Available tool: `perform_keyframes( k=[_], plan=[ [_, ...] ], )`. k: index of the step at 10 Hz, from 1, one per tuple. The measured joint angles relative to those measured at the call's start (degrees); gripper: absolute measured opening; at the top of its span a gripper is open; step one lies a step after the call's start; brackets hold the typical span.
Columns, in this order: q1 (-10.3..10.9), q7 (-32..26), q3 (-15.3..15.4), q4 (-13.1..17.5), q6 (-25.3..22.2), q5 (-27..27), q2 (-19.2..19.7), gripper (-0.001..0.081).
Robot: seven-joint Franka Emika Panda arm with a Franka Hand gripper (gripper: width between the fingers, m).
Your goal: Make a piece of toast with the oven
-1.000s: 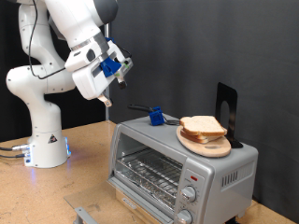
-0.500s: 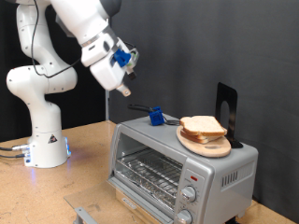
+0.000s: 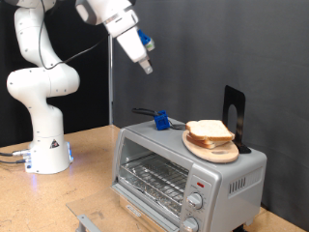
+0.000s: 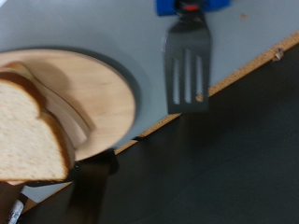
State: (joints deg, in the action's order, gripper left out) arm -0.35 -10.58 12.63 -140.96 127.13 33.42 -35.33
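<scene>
The silver-grey oven (image 3: 154, 159) stands on the wooden table at the exterior view's lower right; its glass door is folded down open and the wire rack shows inside. On its flat top (image 4: 112, 23) lies a round wooden board (image 3: 220, 152) (image 4: 98, 89) with two overlapping pale slices. The upper one is the piece of toast (image 3: 207, 129) (image 4: 30, 131). My gripper (image 3: 146, 67) hangs high in the air, up and to the left of the board, and touches nothing. Its fingers do not show in the wrist view, which looks down on the board.
A black spatula (image 3: 145, 113) (image 4: 187, 65) with a blue handle (image 3: 161, 121) (image 4: 192, 6) lies on the oven top beside the board. Behind the board stands a black upright plate (image 3: 235, 114). The robot base (image 3: 43, 145) is at the left, and the open oven door's metal handle is in front.
The arm has swung upward and toward the exterior view's right. The gripper rose from left of the oven to well above its top. Bread, board and spatula have not moved.
</scene>
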Motion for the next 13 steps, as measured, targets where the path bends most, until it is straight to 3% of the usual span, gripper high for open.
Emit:
perform_keyframes(
  k=[2,6,10,13],
  plan=[
    [0.0,5.3,2.6,0.0,-2.1,-0.2,-1.4,0.0806],
    [0.0,6.8,3.0,-0.8,-5.7,-0.2,-2.5,0.0806],
    [0.0,5.9,5.8,-4.3,0.9,-1.8,-1.0,0.0806],
    [0.4,3.4,6.3,-6.9,5.2,-0.4,0.0,0.0806]
  ],
)
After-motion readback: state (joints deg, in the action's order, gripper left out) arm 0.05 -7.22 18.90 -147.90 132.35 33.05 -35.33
